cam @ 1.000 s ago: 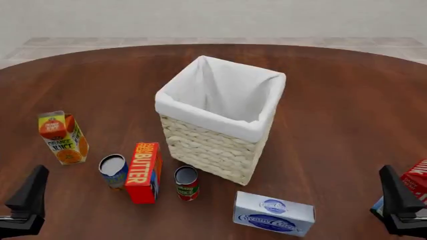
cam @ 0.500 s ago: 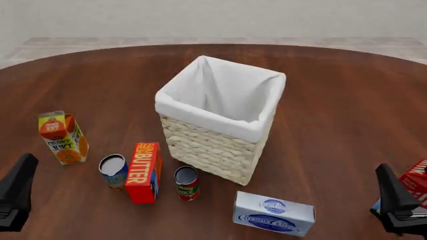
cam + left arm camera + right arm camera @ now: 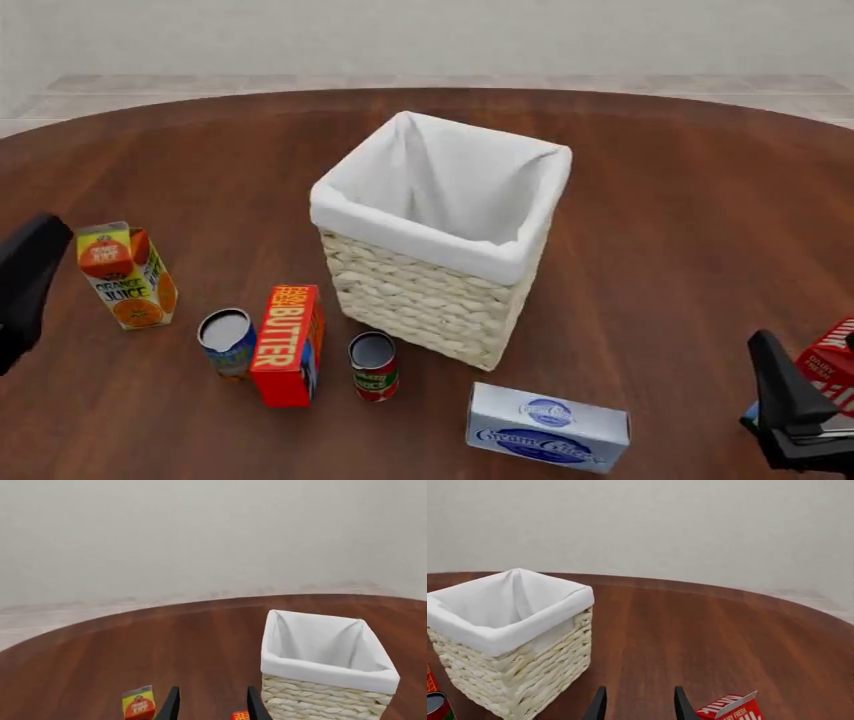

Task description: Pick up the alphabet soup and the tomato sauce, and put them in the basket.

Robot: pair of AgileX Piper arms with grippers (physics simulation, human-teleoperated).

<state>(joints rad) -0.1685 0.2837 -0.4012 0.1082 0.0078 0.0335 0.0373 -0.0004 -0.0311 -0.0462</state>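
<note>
While only the right claw sits low at the table's near edge, the right gripper point(image 3: 635, 706) and left gripper point(image 3: 209, 707) each hold their fingers parted around nothing. Between them — well apart from either — stand the alphabet soup point(image 3: 227, 342) and tomato sauce point(image 3: 374, 366), the butter box point(image 3: 288, 344) between. Beyond rises the basket point(image 3: 424, 285); the right wrist view catches the milk carton's point(image 3: 732, 708) top.
</note>
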